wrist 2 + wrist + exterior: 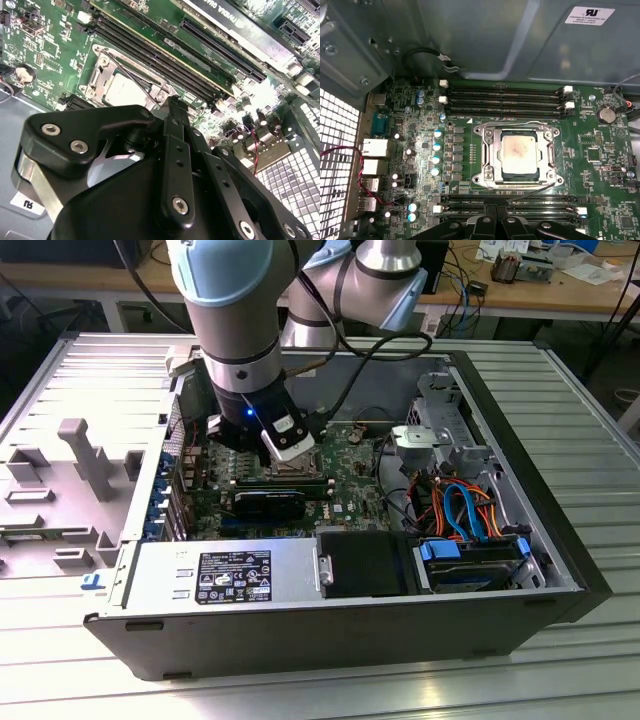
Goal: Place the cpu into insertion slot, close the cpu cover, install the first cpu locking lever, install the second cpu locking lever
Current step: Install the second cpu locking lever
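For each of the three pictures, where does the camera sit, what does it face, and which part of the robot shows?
Exterior view: off the arm, above the open computer case, looking down; the arm and pincer show.
First wrist view: on the arm, facing the green board; the pincer shows at the edge.
Second wrist view: on the arm, slanted across the board; the pincer is large in front.
Both wrist views share the cpu in its slot under the closed cover.
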`<state>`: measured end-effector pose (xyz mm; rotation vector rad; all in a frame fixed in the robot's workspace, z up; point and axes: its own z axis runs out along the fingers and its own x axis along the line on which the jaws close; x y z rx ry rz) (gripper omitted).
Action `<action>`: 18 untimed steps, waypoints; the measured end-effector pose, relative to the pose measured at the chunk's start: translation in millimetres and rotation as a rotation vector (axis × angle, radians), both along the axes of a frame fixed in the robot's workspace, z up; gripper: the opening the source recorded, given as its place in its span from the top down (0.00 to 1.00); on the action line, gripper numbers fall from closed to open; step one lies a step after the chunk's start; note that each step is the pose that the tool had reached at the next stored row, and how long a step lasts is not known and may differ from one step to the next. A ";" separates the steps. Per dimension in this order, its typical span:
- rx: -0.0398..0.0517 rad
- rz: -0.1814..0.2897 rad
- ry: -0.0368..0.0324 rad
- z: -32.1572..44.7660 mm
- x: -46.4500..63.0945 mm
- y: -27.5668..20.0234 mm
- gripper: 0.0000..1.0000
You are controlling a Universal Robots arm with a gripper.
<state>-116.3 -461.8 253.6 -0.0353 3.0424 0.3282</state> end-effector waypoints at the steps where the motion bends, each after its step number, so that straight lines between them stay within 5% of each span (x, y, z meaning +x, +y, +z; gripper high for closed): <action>1: -0.0001 0.000 -0.0001 3.2 0.0 0.2 0.89; 7: 0.0004 0.000 0.0016 11.3 0.3 0.5 0.89; 14: 0.0006 0.000 0.0340 4.9 12.1 0.5 0.89; 18: 0.0008 0.000 0.0411 1.4 15.6 0.5 0.89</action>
